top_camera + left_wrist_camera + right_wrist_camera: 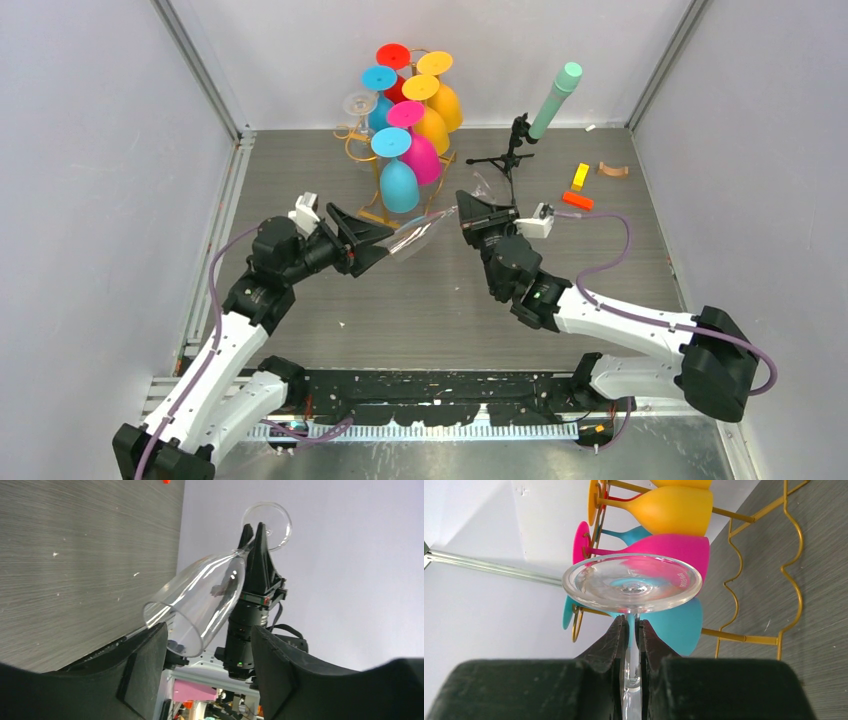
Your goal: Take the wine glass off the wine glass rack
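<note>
- Progress: the clear, long-stemmed wine glass point(425, 232) is off the tall gold wire wine glass rack point(744, 637) and lies nearly level in the air between the two arms, in front of the rack and above the grey wood-grain table point(420, 310). I judge the lift-off itself done.
- Right gripper point(634, 625): pressed together on the thin stem just under the round foot, so this arm carries the glass.
- Left gripper point(210, 630): fingers stand apart on either side of the mouth of the bowl. Whether they press on the glass I cannot tell.
- Remaining: the glass is held aloft, not set down. What is left looks like a hand-over or a placing on the table.
- Rack: pink, yellow, turquoise and red stemmed glasses point(415, 125) hang upside down from its hooks, and one more clear glass point(358, 103) hangs at its far left.
- Writing: small raised lettering curves along the foot of the held glass in the right wrist view, too small to read. No other label or brand shows.
</note>
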{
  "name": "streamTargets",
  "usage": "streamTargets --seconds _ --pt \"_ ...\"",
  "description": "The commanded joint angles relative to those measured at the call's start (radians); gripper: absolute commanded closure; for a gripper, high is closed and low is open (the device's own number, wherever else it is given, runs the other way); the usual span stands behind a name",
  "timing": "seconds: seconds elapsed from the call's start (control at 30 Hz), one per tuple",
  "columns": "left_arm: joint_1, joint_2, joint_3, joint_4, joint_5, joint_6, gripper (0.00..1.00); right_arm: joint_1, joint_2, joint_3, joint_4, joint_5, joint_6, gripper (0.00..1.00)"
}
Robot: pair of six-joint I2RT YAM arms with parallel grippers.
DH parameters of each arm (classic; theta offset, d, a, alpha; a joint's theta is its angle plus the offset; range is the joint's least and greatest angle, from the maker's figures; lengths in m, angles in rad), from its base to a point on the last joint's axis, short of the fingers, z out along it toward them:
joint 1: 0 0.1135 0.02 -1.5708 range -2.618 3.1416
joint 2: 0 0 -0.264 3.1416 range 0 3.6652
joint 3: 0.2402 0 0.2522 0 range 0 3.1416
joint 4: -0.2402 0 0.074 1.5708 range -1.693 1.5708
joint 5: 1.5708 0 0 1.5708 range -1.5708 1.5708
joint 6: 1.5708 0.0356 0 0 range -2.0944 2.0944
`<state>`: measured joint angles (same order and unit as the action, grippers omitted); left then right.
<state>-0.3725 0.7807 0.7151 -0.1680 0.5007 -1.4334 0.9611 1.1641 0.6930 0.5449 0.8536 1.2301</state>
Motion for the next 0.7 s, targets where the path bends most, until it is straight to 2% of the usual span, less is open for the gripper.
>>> streamTargets --seconds 0.0,0.27,0.43,0.67 --pt "-0.005 -0.001 -0.014 0.130 0.006 -0.070 0.39 0.002 0.019 0.006 0.064 0.023 0.077 1.00" --pt "-0.006 -0.003 -0.073 0.311 0.016 -0.222 0.52 0.003 0.051 0.006 0.065 0.001 0.134 1.00" --pt "-0.006 0.012 -0.093 0.412 0.004 -0.287 0.65 0.002 0.060 0.003 0.061 -0.019 0.159 1.00" --pt "-0.006 -0.004 -0.091 0.409 -0.018 -0.264 0.95 0.002 0.050 -0.003 0.025 -0.038 0.189 1.00"
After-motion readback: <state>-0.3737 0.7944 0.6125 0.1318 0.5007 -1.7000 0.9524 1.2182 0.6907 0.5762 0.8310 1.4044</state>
